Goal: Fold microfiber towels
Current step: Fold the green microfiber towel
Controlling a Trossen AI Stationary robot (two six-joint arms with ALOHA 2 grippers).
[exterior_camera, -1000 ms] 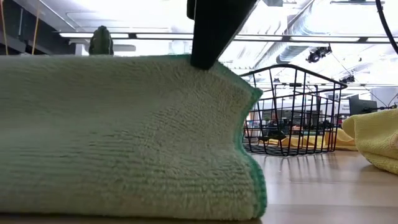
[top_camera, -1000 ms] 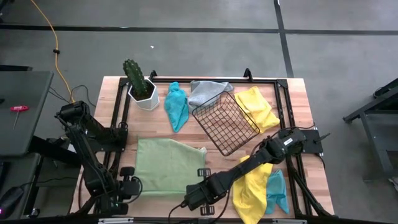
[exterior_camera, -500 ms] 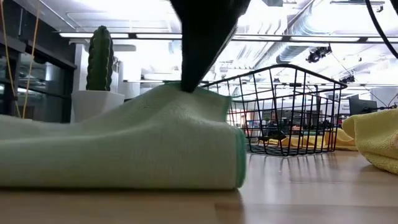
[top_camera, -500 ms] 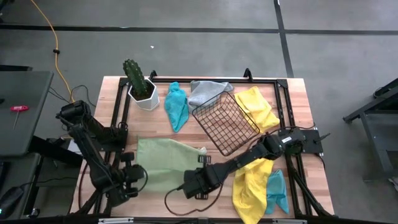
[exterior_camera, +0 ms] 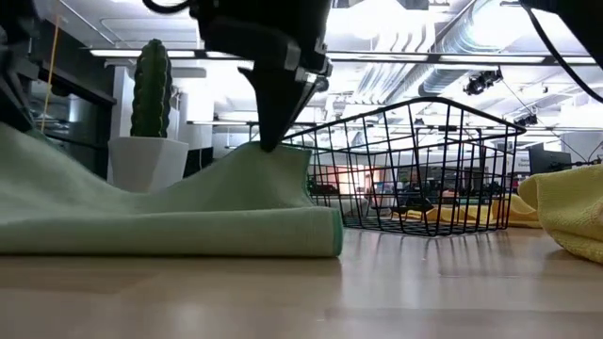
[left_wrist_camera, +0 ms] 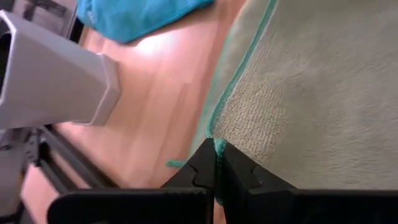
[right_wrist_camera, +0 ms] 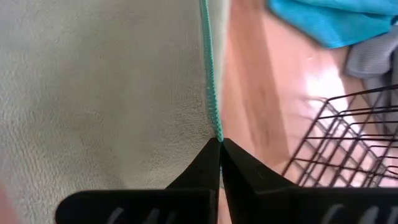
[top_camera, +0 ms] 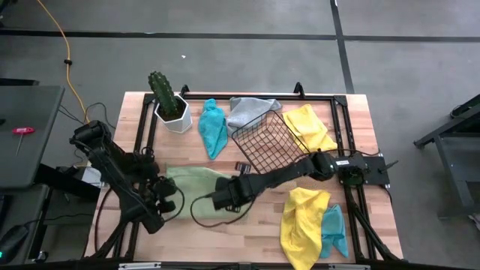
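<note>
The light green towel (top_camera: 196, 189) lies at the table's seven o'clock, long axis three to nine. My right gripper (top_camera: 223, 200) pinches its three o'clock corner, my left gripper (top_camera: 166, 201) its nine o'clock corner, both clenched on the hem.
</note>
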